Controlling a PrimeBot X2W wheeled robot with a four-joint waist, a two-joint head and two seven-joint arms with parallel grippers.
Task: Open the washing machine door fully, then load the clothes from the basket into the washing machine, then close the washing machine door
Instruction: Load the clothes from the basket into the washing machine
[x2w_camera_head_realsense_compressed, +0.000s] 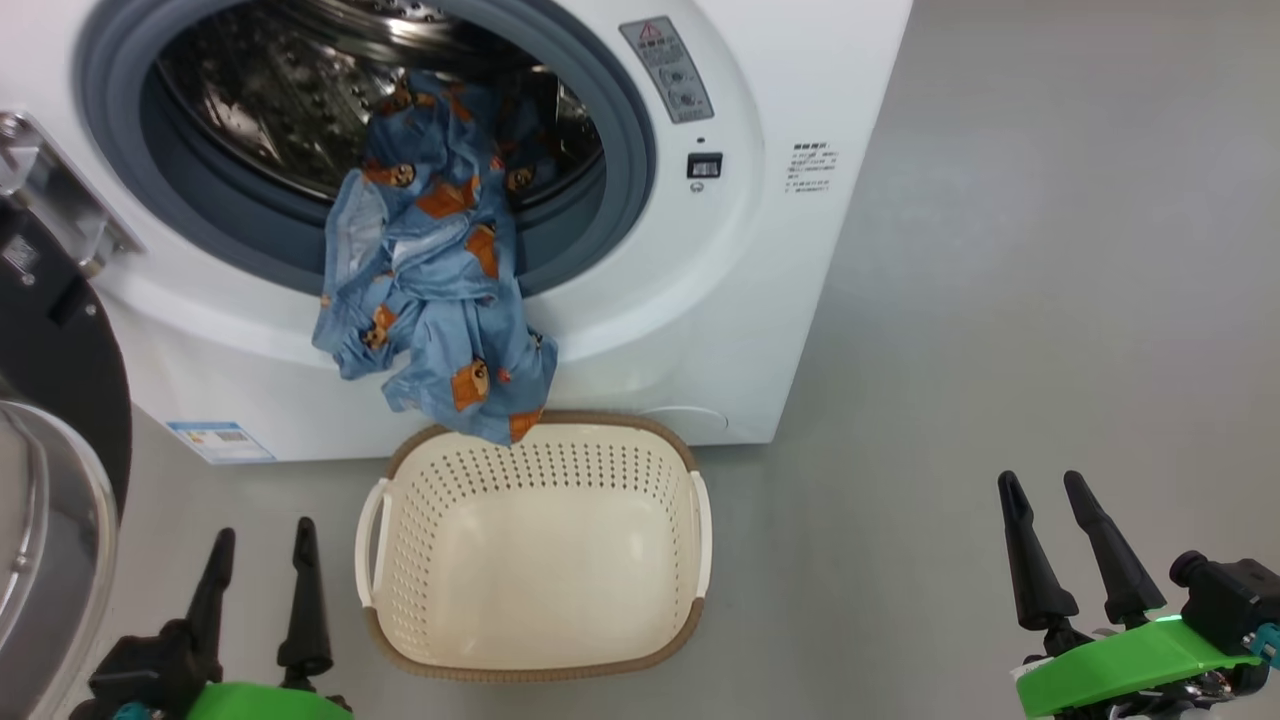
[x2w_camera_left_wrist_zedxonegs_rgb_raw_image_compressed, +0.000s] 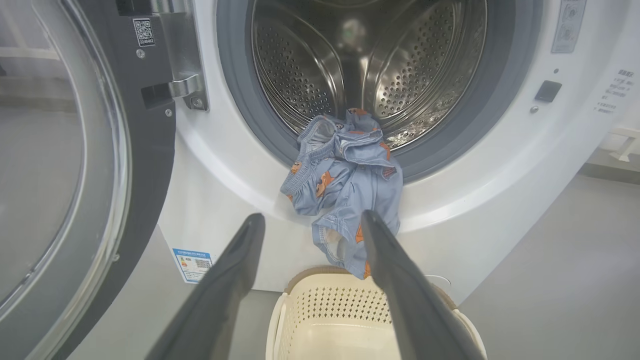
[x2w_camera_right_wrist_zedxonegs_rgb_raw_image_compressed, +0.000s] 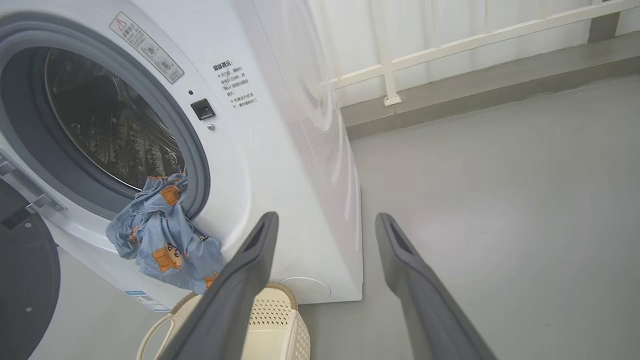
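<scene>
The white washing machine (x2w_camera_head_realsense_compressed: 760, 300) (x2w_camera_left_wrist_zedxonegs_rgb_raw_image_compressed: 225, 165) (x2w_camera_right_wrist_zedxonegs_rgb_raw_image_compressed: 300, 150) stands with its door (x2w_camera_head_realsense_compressed: 50, 400) (x2w_camera_left_wrist_zedxonegs_rgb_raw_image_compressed: 65, 165) (x2w_camera_right_wrist_zedxonegs_rgb_raw_image_compressed: 25, 270) swung open to the left. The light blue clothes (x2w_camera_head_realsense_compressed: 435, 270) (x2w_camera_left_wrist_zedxonegs_rgb_raw_image_compressed: 345, 175) (x2w_camera_right_wrist_zedxonegs_rgb_raw_image_compressed: 160, 245) hang over the lower lip of the opening, half in the drum and half draped down the front, above the basket. The cream basket (x2w_camera_head_realsense_compressed: 535, 640) (x2w_camera_left_wrist_zedxonegs_rgb_raw_image_compressed: 320, 310) (x2w_camera_right_wrist_zedxonegs_rgb_raw_image_compressed: 270, 320) sits on the floor right before the machine, with nothing in it. My left gripper (x2w_camera_head_realsense_compressed: 265, 535) (x2w_camera_left_wrist_zedxonegs_rgb_raw_image_compressed: 312, 220) is open, low at the left of the basket. My right gripper (x2w_camera_head_realsense_compressed: 1045, 485) (x2w_camera_right_wrist_zedxonegs_rgb_raw_image_compressed: 325, 220) is open, off to the right over bare floor.
Grey floor (x2w_camera_head_realsense_compressed: 1050, 250) stretches to the right of the machine. A white railing (x2w_camera_right_wrist_zedxonegs_rgb_raw_image_compressed: 450, 45) and a low ledge run behind the machine's right side. A blue label sticker (x2w_camera_head_realsense_compressed: 220, 440) sits low on the machine's front.
</scene>
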